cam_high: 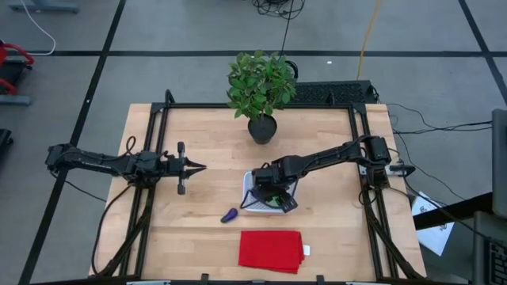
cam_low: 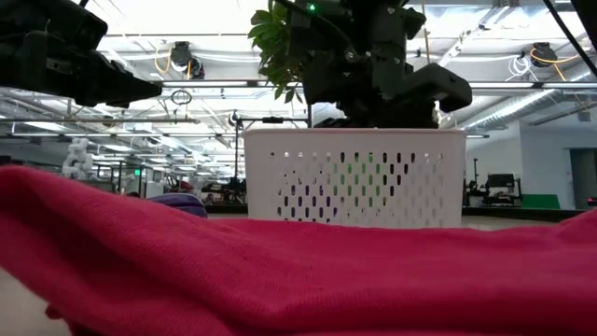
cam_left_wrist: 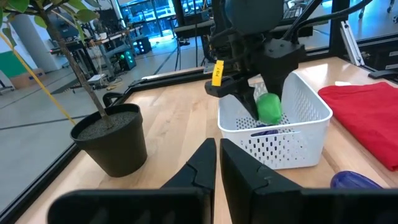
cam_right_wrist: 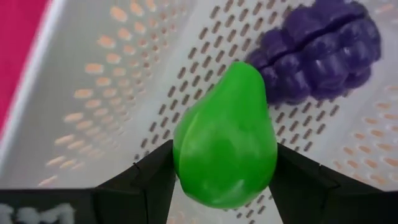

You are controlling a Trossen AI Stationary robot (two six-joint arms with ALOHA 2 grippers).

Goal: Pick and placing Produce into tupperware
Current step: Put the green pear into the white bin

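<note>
The white perforated tupperware (cam_high: 252, 192) stands on the table just right of centre. My right gripper (cam_right_wrist: 225, 177) hangs over it, shut on the green pear-shaped piece (cam_right_wrist: 227, 137); the left wrist view shows that piece (cam_left_wrist: 268, 107) at rim height inside the tupperware (cam_left_wrist: 292, 134). A knobbly dark purple piece (cam_right_wrist: 317, 53) lies on the mesh bottom. The other purple piece (cam_high: 230, 214) lies on the wood left of the tupperware. My left gripper (cam_high: 192, 167) waits shut over the table's left half, touching nothing. My right gripper pinches the green piece between its two fingers (cam_right_wrist: 155, 177), one on each side of its wide lower half (cam_right_wrist: 186, 158). The fingers come from above, pointing down into the tupperware. The piece is lifted clear of the mesh bottom, its narrow end pointing away from the wrist.
A potted plant (cam_high: 261, 89) stands at the far edge behind the tupperware. A flat red cloth (cam_high: 272, 250) lies at the near edge and fills the low view's foreground (cam_low: 280, 271). Bare wood lies between the left gripper and the tupperware.
</note>
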